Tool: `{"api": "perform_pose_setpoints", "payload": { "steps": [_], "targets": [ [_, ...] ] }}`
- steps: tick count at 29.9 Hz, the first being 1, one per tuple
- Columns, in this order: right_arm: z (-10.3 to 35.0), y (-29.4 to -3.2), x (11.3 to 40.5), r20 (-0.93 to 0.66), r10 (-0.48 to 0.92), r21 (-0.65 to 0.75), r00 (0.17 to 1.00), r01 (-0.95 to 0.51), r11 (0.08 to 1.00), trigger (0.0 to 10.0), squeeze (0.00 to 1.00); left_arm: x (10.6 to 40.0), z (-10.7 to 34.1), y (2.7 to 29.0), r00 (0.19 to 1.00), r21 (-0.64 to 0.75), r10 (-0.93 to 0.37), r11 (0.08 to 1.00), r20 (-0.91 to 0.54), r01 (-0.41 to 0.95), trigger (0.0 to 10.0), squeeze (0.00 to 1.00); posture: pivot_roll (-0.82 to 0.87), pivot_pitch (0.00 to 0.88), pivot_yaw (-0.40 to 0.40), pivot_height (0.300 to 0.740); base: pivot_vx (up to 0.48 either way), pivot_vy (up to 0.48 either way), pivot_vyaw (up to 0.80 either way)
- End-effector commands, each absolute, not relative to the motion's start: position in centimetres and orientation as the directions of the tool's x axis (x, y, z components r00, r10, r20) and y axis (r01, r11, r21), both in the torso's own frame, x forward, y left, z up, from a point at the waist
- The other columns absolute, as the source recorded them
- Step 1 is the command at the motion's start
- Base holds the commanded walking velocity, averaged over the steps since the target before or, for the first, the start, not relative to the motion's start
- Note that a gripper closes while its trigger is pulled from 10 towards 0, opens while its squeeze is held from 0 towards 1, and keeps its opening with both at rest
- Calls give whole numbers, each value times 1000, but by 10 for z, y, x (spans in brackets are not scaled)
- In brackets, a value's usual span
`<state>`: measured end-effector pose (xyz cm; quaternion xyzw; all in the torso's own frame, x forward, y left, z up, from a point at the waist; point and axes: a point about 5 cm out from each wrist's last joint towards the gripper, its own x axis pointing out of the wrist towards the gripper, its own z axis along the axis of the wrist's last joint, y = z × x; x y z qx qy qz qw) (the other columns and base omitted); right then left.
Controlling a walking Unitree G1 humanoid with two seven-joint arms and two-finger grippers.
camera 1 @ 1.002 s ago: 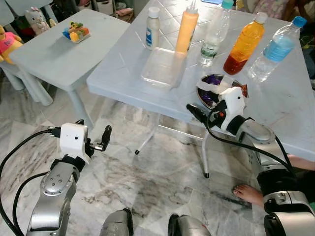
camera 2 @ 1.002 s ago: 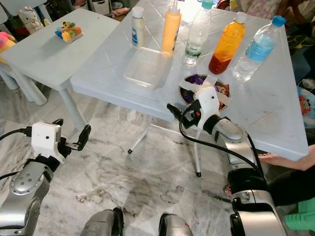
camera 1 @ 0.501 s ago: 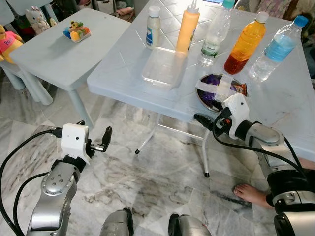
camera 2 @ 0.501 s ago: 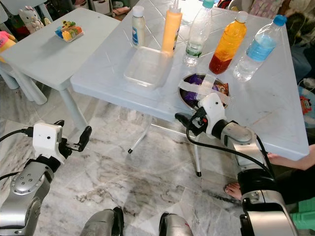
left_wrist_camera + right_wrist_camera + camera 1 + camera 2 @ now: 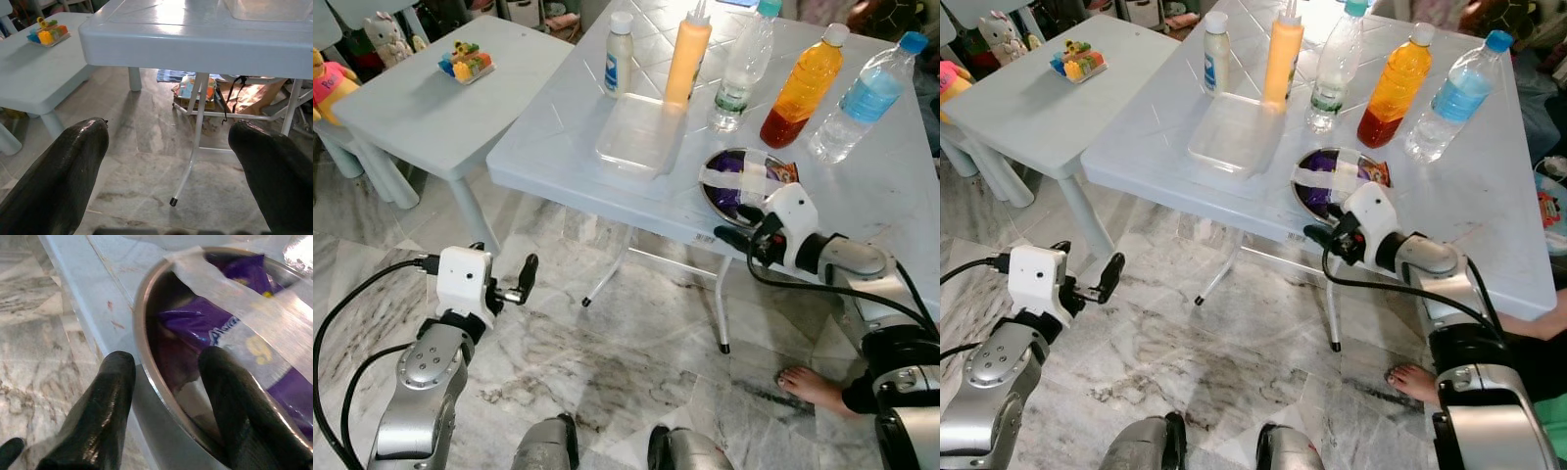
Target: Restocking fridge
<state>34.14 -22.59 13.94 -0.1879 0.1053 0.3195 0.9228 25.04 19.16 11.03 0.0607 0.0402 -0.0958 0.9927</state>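
At the far left a small pale table [image 5: 431, 108] carries a tray of coloured toys [image 5: 464, 63]. Near left, the left gripper [image 5: 522, 279] hangs at about table-top height over the marble floor [image 5: 636, 362], its two black fingers [image 5: 63, 171] spread apart and holding nothing. To its right stands the larger pale-blue table [image 5: 558, 147]. A clear flat container [image 5: 640, 133] lies near its front edge, and behind it stand, left to right, a small white bottle [image 5: 619, 54], an orange squeeze bottle [image 5: 686, 56], a clear water bottle [image 5: 742, 67], an orange juice bottle [image 5: 800, 85] and a blue-capped water bottle [image 5: 867, 98]. The metal bowl [image 5: 744, 184], taped across and holding a purple packet [image 5: 230, 328], sits at the table's near edge. The right gripper [image 5: 736, 238] is at its near rim, fingers parted, one inside the bowl and one outside, straddling the rim without clamping. At the near right a person's bare foot [image 5: 813, 387] rests on the floor.
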Motion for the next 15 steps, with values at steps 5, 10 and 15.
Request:
{"api": "perform_pose_setpoints", "payload": {
  "steps": [5, 10, 15],
  "targets": [
    [127, -242, 335, -439, 522, -276, 731, -663, 696, 10000, 0, 250, 109, 187, 971, 104, -210, 970, -112, 222, 10000, 0, 91, 177, -46, 740, 0, 0, 0],
    [125, -246, 335, -473, 511, -273, 718, -670, 690, 0, 0, 251, 109, 187, 970, 101, -214, 969, -115, 226, 10000, 0, 91, 173, -48, 740, 0, 0, 0],
    [127, -249, 337, -483, 496, -298, 721, -668, 681, 0, 0, 251, 108, 186, 970, 98, -215, 969, -117, 226, 10000, 0, 93, 169, -52, 740, 0, 0, 0]
  ]
}}
